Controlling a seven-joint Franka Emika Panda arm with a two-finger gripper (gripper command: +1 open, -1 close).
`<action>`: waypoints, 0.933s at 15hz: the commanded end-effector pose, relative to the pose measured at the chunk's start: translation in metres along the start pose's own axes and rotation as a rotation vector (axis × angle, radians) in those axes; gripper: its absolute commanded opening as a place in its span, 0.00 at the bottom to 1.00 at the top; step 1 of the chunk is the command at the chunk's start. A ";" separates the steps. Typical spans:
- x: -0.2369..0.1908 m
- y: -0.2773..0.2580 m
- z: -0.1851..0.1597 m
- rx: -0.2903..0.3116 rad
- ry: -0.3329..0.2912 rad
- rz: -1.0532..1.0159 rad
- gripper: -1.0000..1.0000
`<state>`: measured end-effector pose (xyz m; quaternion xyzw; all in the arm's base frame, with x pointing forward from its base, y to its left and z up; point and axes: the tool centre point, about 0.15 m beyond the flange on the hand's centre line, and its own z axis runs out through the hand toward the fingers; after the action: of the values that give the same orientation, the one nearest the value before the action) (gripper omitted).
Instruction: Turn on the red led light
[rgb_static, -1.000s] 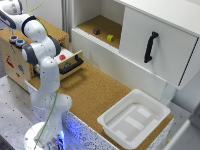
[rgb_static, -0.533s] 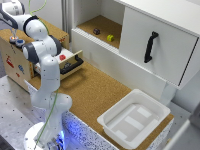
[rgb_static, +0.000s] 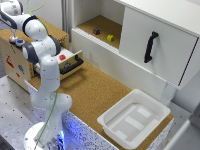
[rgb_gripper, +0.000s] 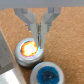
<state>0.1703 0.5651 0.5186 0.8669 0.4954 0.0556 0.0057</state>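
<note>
In the wrist view the red led light (rgb_gripper: 28, 49) is a round lamp in a pale ring, and its centre glows bright orange. My gripper (rgb_gripper: 39, 38) is shut, its two fingertips close together and resting on the lamp's edge. A matching blue-centred button (rgb_gripper: 47, 76) sits beside it. In the exterior view my gripper (rgb_static: 13, 36) points down onto the top of the wooden box (rgb_static: 15, 62) at the exterior view's left. There the blue button (rgb_static: 19, 43) shows beside the fingers, and the lamp itself is visible just under them.
An open drawer (rgb_static: 75, 66) on the box holds a small red block (rgb_static: 62, 57). Behind stands a white cabinet with a black handle (rgb_static: 150, 47) and an open shelf holding a yellow object (rgb_static: 110, 37) and a dark one (rgb_static: 96, 31). A white tray (rgb_static: 116, 131) sits at the front right.
</note>
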 end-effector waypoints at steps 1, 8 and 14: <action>0.014 0.026 -0.037 -0.030 -0.107 0.139 1.00; -0.028 0.060 -0.021 0.002 -0.075 0.354 1.00; -0.092 0.125 -0.004 0.023 -0.047 0.493 1.00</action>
<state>0.2130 0.4942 0.5406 0.9511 0.3019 0.0260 0.0597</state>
